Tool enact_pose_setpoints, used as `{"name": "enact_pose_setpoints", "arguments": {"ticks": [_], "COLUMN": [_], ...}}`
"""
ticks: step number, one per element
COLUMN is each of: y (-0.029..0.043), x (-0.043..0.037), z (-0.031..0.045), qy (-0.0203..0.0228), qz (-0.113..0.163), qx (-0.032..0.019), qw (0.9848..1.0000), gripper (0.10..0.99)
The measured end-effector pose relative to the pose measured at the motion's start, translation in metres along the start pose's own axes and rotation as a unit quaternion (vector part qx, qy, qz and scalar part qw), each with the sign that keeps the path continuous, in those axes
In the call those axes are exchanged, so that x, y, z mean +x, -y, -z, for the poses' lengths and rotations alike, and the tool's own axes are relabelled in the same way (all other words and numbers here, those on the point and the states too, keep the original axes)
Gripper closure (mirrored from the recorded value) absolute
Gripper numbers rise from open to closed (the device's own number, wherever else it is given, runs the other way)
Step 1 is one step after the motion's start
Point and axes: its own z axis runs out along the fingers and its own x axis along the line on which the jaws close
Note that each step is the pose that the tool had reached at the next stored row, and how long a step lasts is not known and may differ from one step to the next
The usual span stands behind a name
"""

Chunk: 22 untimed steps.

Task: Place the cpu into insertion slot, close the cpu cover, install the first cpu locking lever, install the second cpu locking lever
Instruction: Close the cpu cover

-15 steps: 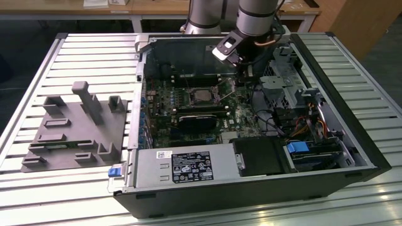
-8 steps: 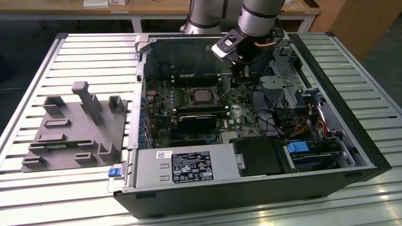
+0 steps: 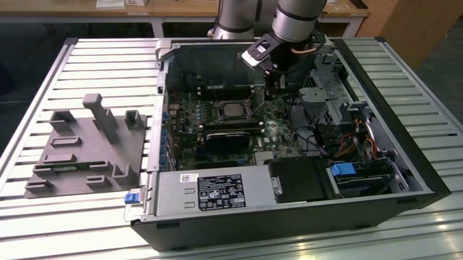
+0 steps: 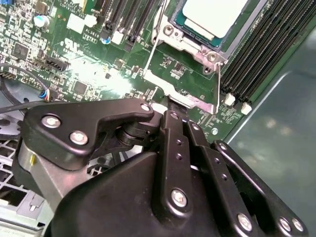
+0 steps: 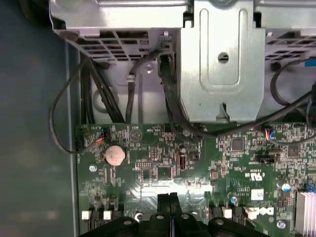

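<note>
The cpu is cut off in the second wrist view, cover open beside it; the gripper, fingers pressed together, points down beside the cover

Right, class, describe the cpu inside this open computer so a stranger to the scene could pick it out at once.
Look into the open black computer case, at the green circuit board on its floor. Near the board's middle sits the cpu, a small flat square with a dull silver-grey top, next to the open cpu cover, unlike the long black memory slots beside it.
</note>
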Motion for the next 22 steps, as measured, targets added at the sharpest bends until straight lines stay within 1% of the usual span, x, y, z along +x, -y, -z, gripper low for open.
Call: {"name": "enact_pose_setpoints", "arguments": {"ticks": [1,2,3,8,13,15,18,19,20,22], "y": [0.0043,0.007,0.0135,0.0282,0.0436,0.0476,0.0509,0.0524,0.0543,0.0586], "x": [-0.0001,-0.0001,0.0,0.0007,0.0005,0.0003,0.0003,0.0002,0.0002,0.0], "z": [-0.0003,-0.0006,-0.0011,-0.0023,-0.0035,-0.0039,-0.0041,-0.0043,-0.0045,-0.0053], "qy": [-0.0001,-0.0001,-0.0001,-0.0004,-0.0006,-0.0007,-0.0007,-0.0008,-0.0009,-0.0012], "qz": [0.0,0.0,0.0,0.0,0.0,0.0,0.0,0.0,0.0,0.0], "qx": [-0.0022,-0.0033,-0.0058,-0.0122,-0.0208,-0.0231,-0.0254,-0.0271,-0.0298,-0.0371], "qw": [1.0,1.0,1.0,0.9999,0.9998,0.9997,0.9997,0.9996,0.9996,0.9993], "gripper": [0.984,0.984,0.984,0.984,0.984,0.984,0.984,0.984,0.984,0.984]}}
